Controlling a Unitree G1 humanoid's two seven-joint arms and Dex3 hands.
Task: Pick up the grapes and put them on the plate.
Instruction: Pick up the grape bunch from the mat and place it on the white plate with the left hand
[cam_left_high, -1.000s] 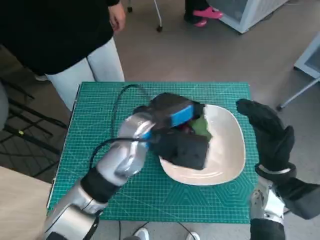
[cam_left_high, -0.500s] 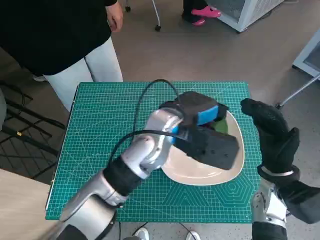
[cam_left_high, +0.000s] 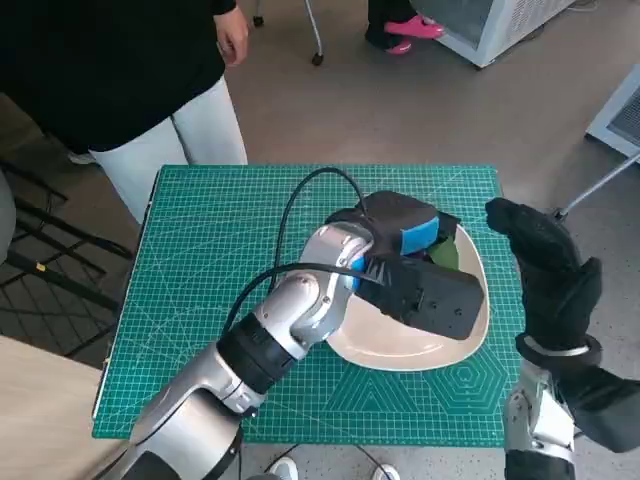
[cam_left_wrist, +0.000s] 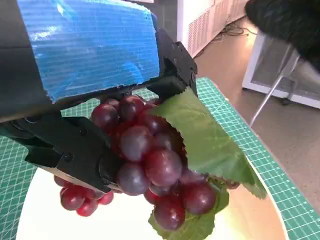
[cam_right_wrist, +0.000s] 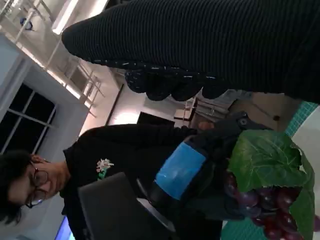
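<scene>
A person (cam_left_high: 110, 70) in a black top and pale trousers is standing at about 11 o'clock from the table (cam_left_high: 200, 250), whose top is showing as a green gridded mat. The same person (cam_right_wrist: 110, 165) is appearing in the right wrist view behind the left hand, with a small flower on the black top. The left arm (cam_left_high: 270, 330) is reaching diagonally across the mat from 7 o'clock toward 2 o'clock, with a black cable looping over it. A pale plate (cam_left_high: 400, 345) is lying on the mat toward 3 o'clock, just inside the table's edge, and the left hand is hanging over it. The right hand (cam_left_high: 545, 270) is standing upright just off the table's 3 o'clock edge, holding nothing, its fingers lying close together and reaching toward 12 o'clock; it is apart from the plate. The left hand (cam_left_high: 410, 260) is gripping the grapes (cam_left_wrist: 150, 165): in the left wrist view its black fingers (cam_left_wrist: 70, 150) are closing round the dark red bunch, which is hanging above the plate (cam_left_wrist: 40, 220) with a green leaf (cam_left_wrist: 205, 140) spreading over one side. In the head view only the leaf (cam_left_high: 447, 254) is peeping out beside the hand, at the plate's 1 o'clock side.
</scene>
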